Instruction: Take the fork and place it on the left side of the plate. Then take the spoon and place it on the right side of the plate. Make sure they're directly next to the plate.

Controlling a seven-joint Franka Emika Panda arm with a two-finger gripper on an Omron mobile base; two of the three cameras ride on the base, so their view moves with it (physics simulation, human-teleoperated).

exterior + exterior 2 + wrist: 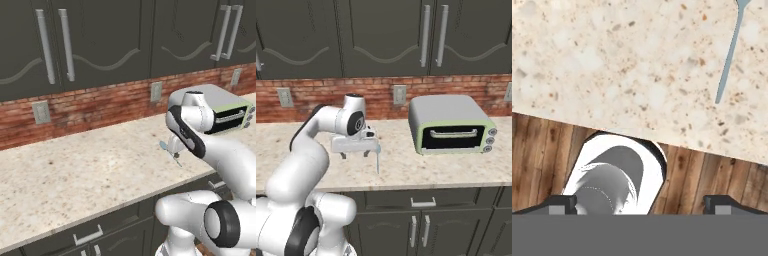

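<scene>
Hovering over the front edge of the counter (612, 60), your gripper (354, 155) held nothing, its fingers (559, 202) spread wide apart. You were, as I judged it, at the reach for the spoon (728, 55), not yet at any grasp. The spoon lay flat on the stone just beyond the hand, a slim pale blue-grey piece with its thin handle pointing toward the counter's edge. Your next move called for shifting the hand over that handle, lowering and closing. Farther back stood a toaster oven (452, 125) against the brick wall (316, 95).
</scene>
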